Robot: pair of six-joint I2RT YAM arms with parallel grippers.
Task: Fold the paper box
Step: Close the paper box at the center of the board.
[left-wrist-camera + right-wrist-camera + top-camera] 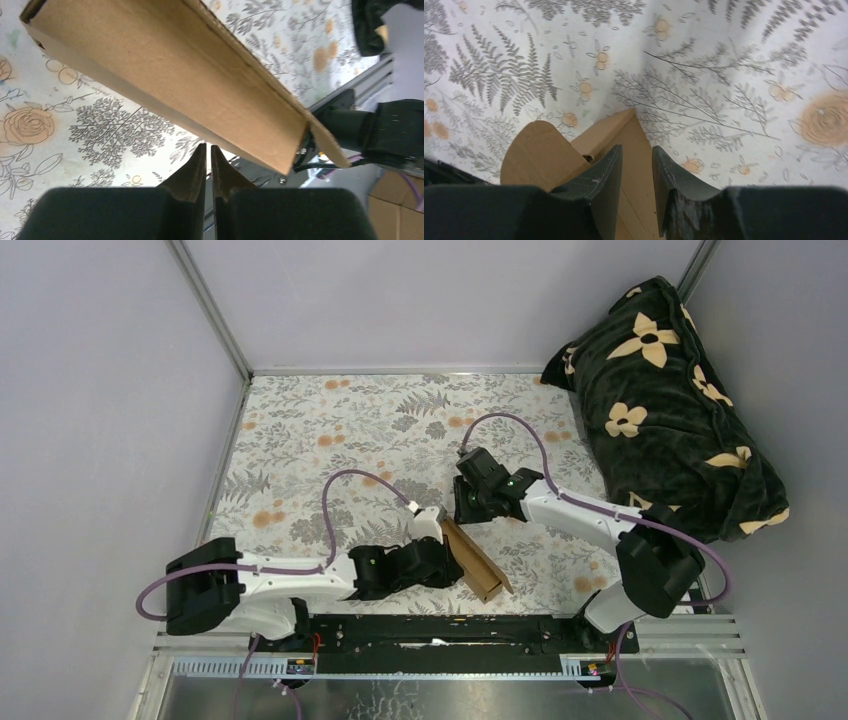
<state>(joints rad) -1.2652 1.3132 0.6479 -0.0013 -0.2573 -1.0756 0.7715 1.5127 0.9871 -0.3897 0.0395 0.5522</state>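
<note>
Left gripper (208, 150) fingers fill the bottom of their wrist view, pressed together with nothing between them. The tips sit just under the long side of the paper box (165, 80); contact cannot be told.

Box: a slim brown tube lying on the floral table cover (330, 440), between the two grippers and near the arm bases.

Right gripper (636, 150): jaws partly spread over the box's far end, clamping nothing I can see. A rounded end flap (536, 150) stands up just left of its fingers.

Judgement: body formed, end closure in hand. The next move likely calls for the left to brace the side while the right presses that flap down and tucks it, without crushing the tube.

Views: only the top camera shows both arms flanking the box, and the whole dark flowered blanket (670, 400) at far right. All three views show a rounded flap. The left wrist and top cameras show the near end with its flap sticking out.
</note>
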